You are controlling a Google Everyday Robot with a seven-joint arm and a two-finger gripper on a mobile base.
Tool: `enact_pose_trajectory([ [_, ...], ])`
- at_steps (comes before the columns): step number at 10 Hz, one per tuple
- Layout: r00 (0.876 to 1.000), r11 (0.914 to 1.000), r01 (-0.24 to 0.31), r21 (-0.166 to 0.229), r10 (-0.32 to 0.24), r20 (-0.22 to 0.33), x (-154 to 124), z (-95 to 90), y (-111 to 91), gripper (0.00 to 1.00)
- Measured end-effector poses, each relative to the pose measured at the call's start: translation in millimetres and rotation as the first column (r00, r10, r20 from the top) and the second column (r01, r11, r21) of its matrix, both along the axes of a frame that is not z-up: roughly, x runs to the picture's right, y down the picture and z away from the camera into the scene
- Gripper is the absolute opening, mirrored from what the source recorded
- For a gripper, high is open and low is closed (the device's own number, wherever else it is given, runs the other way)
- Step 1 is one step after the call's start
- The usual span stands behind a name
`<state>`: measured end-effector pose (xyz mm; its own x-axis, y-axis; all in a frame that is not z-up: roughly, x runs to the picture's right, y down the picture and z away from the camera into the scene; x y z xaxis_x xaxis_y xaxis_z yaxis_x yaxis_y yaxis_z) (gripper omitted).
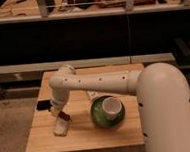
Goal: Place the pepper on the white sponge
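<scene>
My gripper (59, 112) is at the left part of the wooden table (84, 136), at the end of the white arm that reaches in from the right. It is shut on the pepper (65, 115), a small red-orange thing at its tip. The pepper hangs just over the far end of the white sponge (62, 127), which lies flat on the table right below the gripper. I cannot tell whether the pepper touches the sponge.
A black rectangular block (42, 105) lies at the table's left edge, just left of the gripper. A green pan (99, 119) with a white cup (112, 107) in it sits at the middle. The pan's white handle points to the back.
</scene>
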<state>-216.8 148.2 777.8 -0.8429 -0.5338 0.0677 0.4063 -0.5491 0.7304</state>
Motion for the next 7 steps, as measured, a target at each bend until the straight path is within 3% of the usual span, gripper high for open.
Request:
enact_pose_trajectory([
  [3, 0.998, 0.9981, 0.059, 0.018, -0.060, 0.037, -6.1, -1.0, 28.6, 0.33],
  [7, 0.990, 0.9904, 0.138, 0.014, -0.138, 0.025, 0.4, 5.7, 59.1, 0.33],
])
